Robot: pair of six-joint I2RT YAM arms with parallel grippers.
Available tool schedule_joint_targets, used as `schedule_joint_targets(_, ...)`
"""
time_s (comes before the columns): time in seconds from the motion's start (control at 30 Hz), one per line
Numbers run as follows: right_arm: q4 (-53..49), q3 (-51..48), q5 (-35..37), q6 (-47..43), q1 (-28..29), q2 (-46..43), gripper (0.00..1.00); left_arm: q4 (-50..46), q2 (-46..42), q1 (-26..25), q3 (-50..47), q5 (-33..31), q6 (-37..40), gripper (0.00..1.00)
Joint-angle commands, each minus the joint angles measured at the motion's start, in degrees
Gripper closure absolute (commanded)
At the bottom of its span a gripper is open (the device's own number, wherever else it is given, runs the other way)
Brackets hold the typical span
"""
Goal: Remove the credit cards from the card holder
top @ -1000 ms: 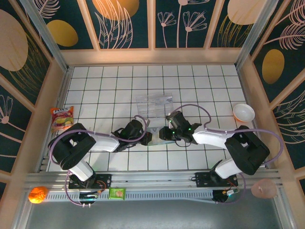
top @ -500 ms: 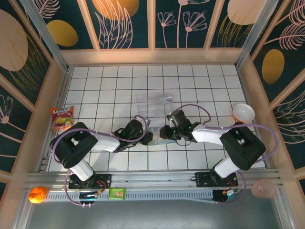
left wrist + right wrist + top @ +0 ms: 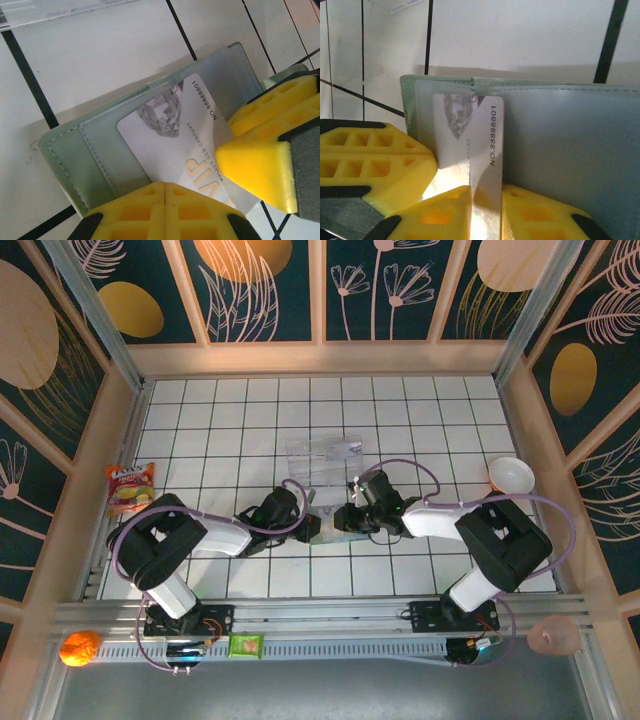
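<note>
A credit card [image 3: 170, 135] sticks halfway out of the green card holder [image 3: 70, 155], its free edge between the closing fingers of the right gripper [image 3: 486, 205]. The left gripper [image 3: 165, 202], fingers pressed together with nothing between them, rests on the holder just beside it.

Mid-floor blocked: left gripper [image 3: 165, 192] & right gripper [image 3: 486, 200] meet tip to tip over card holder [image 3: 65, 155], no gap btwn. Credit card [image 3: 170, 140] between right's closing jaws. Clear plastic stand sits just behind. Far tile rows open. Bowl [image 3: 511, 476] near R wall, snack bag [image 3: 130, 488] near L wall.
</note>
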Motion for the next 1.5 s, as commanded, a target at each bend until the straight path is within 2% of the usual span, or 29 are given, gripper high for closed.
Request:
schedule_joint_targets(0.0,2.4,-1.5,-3.1,0.3,-0.2,1.2,0.84,-9.5,3.8,0.0,-1.7,-0.3,0.8,1.00)
schedule_joint_targets(0.07,2.4,-1.9,-2.6,0.5,-0.2,0.9,0.89,-9.9,3.5,0.1,-1.9,-0.6,0.9,1.00)
schedule_joint_targets(0.57,0.1,-7.3,0.8,1.2,-4.1,-8.0,0.99,-8.6,2.9,1.1,-2.5,0.6,0.7,1.00)
schedule_joint_targets(0.77,-1.6,-7.0,0.4,-0.6,-4.7,-13.5,1.00,-7.9,2.8,1.1,-2.4,0.7,0.8,1.00)
schedule_joint_targets(0.93,-1.8,-5.5,0.3,-3.7,-5.7,-17.8,1.00,-3.7,-2.8,1.1,-3.6,0.6,0.2,1.00)
schedule_joint_targets(1.03,-0.7,-5.1,-0.2,-4.7,-6.1,-21.6,1.00,-2.4,-7.9,1.1,-3.8,0.1,1.1,0.89)
schedule_joint_targets(1.13,4.4,-6.3,-2.1,-4.9,-6.3,-25.6,1.00,3.9,-16.2,1.5,-7.2,0.1,1.6,0.75)
schedule_joint_targets(1.27,12.4,-8.3,-5.0,-3.3,-6.2,-26.8,1.00,15.2,-23.3,3.2,-11.1,6.2,0.0,0.66)
schedule_joint_targets(1.3,15.2,-9.2,-5.7,-2.1,-6.3,-26.9,1.00,19.1,-24.2,3.7,-12.0,8.5,-1.2,0.62)
schedule_joint_targets(1.37,21.7,-11.3,-7.3,0.2,-6.2,-27.5,1.00,25.9,-24.8,4.2,-13.1,12.0,-3.5,0.52)
schedule_joint_targets(1.47,32.4,-14.3,-8.4,4.5,-6.2,-28.1,1.00,32.9,-23.5,4.7,-13.9,14.7,-6.0,0.47)
